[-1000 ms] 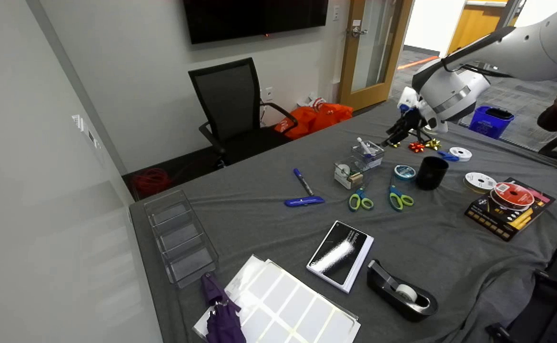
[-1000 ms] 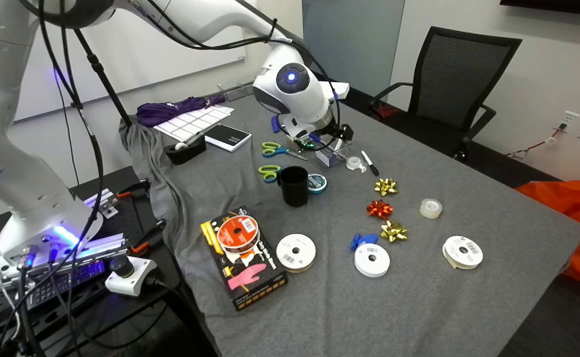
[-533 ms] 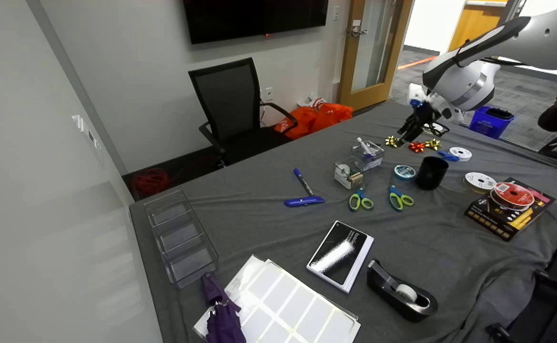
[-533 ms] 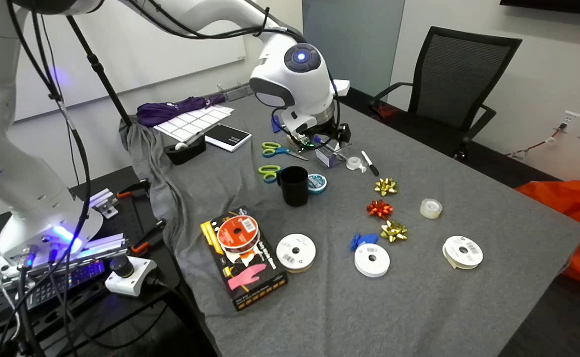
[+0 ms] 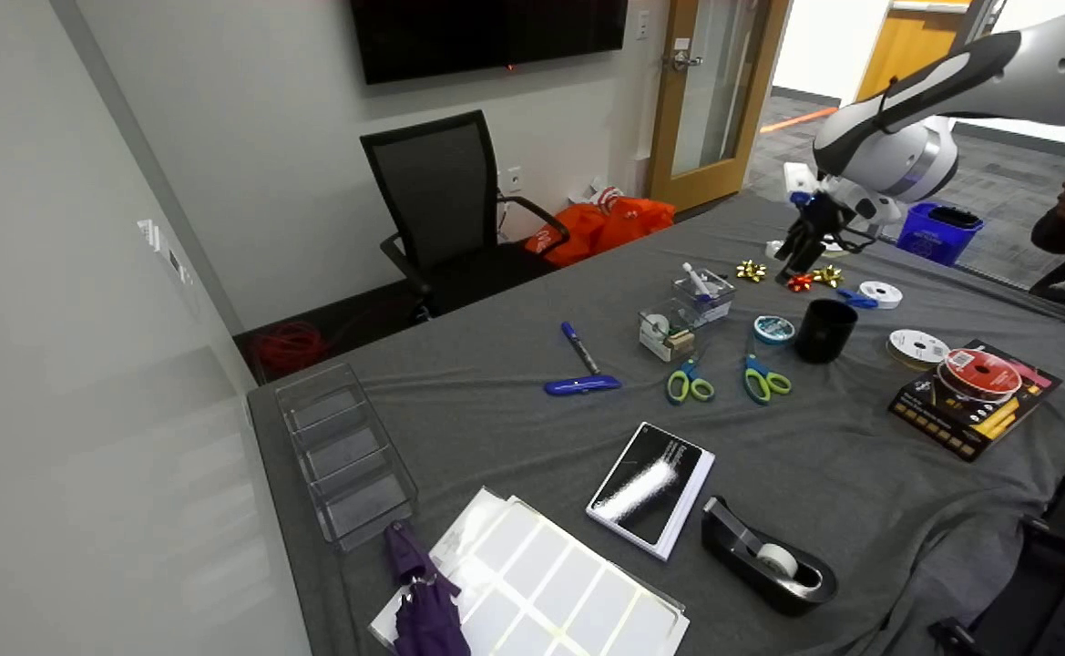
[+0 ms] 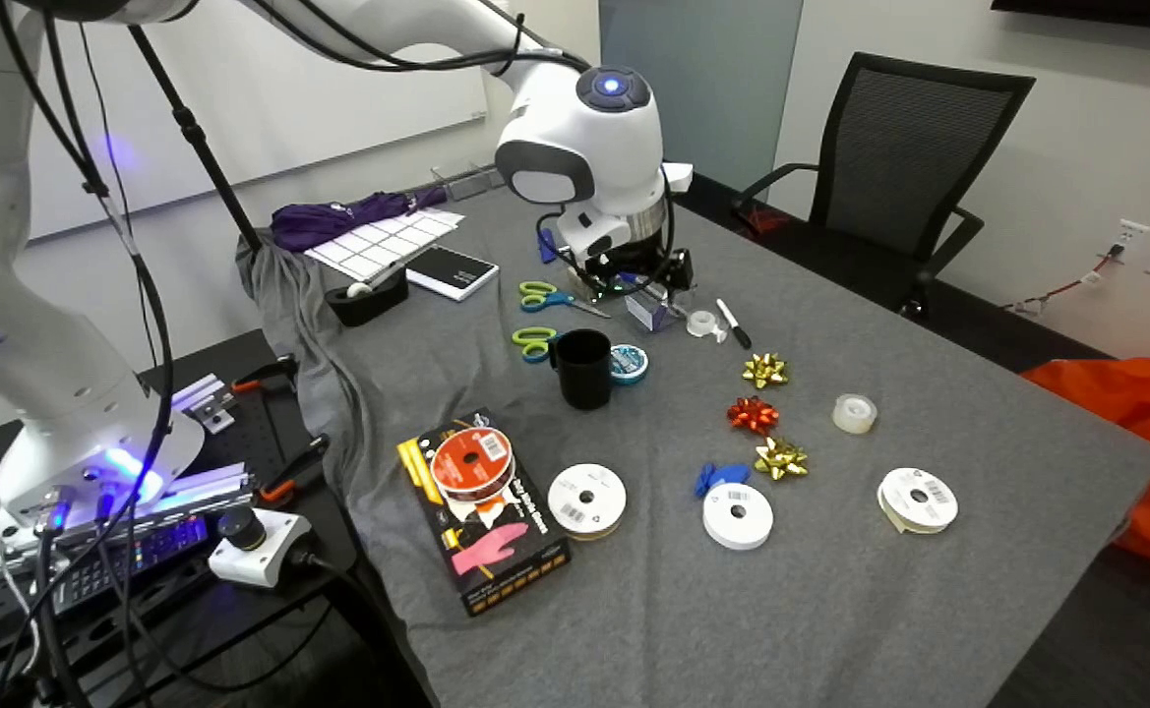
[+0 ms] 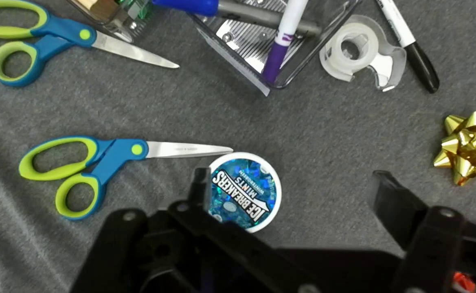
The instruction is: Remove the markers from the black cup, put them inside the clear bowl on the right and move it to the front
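The black cup stands upright on the cloth in both exterior views; nothing sticks out of its mouth. In the wrist view it is out of sight. The clear bowl, a square see-through container, holds a blue-capped grey marker leaning across its rim and a white marker with a purple end. A white marker with a black cap lies on the cloth beside it. My gripper hangs open above the table, fingers wide apart, nothing between them. A round mints tin sits below, partly behind a finger.
Two green-blue scissors lie near the tin. A small clear tape roll sits by the bowl. Bows, ribbon spools and a black box are spread around the cup. A notebook and tape dispenser lie farther off.
In an exterior view my gripper has moved right, away from the clear bowl toward the bows. The arm's wrist has tilted to point more downward. Cup, bowl and markers have not moved.
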Available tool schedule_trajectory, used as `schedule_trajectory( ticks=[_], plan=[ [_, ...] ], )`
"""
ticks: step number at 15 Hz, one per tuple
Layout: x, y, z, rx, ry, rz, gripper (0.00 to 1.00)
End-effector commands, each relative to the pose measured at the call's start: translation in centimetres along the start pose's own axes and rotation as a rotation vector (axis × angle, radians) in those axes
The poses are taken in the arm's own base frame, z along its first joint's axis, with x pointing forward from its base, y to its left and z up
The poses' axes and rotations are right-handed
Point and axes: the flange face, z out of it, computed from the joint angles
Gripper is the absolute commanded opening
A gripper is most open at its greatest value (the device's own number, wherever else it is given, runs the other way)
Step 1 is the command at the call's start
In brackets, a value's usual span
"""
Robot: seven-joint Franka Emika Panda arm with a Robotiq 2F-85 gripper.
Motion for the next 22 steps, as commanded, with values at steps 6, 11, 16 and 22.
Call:
schedule_trajectory(
  ticks=[6,11,16,22],
  plan=[
    [0.7,0.8,1.9,-0.033,0.091,0.028,1.0],
    [0.9,1.4,4.3,-0.043,0.111,0.038,1.0],
    [0.7,1.7,4.6,-0.045,0.104,0.049,1.0],
    [-1.6,1.6,5.0,-0.005,0.051,0.095,1.0]
  ],
)
